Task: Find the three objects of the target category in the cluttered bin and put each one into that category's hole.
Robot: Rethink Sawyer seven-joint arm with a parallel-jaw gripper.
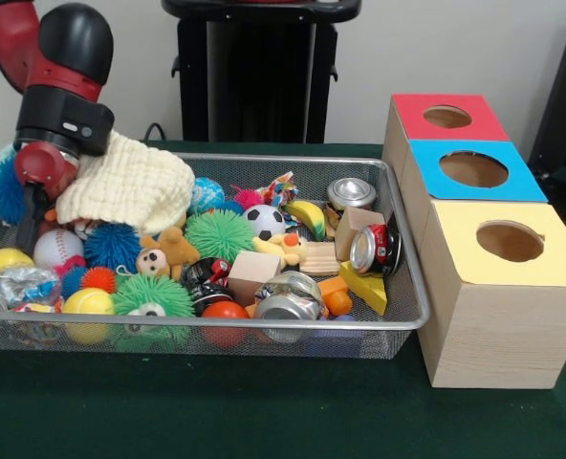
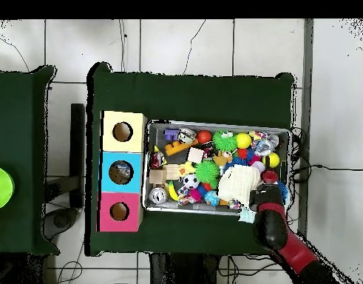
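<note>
Arm position: gripper (image 1: pixel 27 222) sits low in the left end of the mesh bin (image 1: pixel 409 287), beside the cream knitted cloth (image 1: pixel 130 186) and a blue spiky ball (image 1: pixel 6 186).
Fingers: dark fingers point down among the toys; whether they are spread or closed on anything, I cannot tell.
Left cluster: baseball (image 1: pixel 58 247), yellow ball (image 1: pixel 3 263) and tennis ball (image 1: pixel 89 304) lie just beside the wrist, packed against crinkled foil wrappers (image 1: pixel 25 285).
Middle: green spiky ball (image 1: pixel 219 234), soccer ball (image 1: pixel 265 221) and a wooden block (image 1: pixel 252 273) crowd together.
Right end: crushed cans (image 1: pixel 377 249) and a cheese wedge (image 1: pixel 363 285) lie nearest the holes.
Targets: which category is wanted is not shown; likely candidates are scattered across the bin.
Holes: red (image 1: pixel 446 117), blue (image 1: pixel 473 169) and yellow (image 1: pixel 510 241) boxes stand just right of the bin.
Advice: nudge the cloth aside, pick one free-standing piece, lift straight up clear of the rim.
</note>
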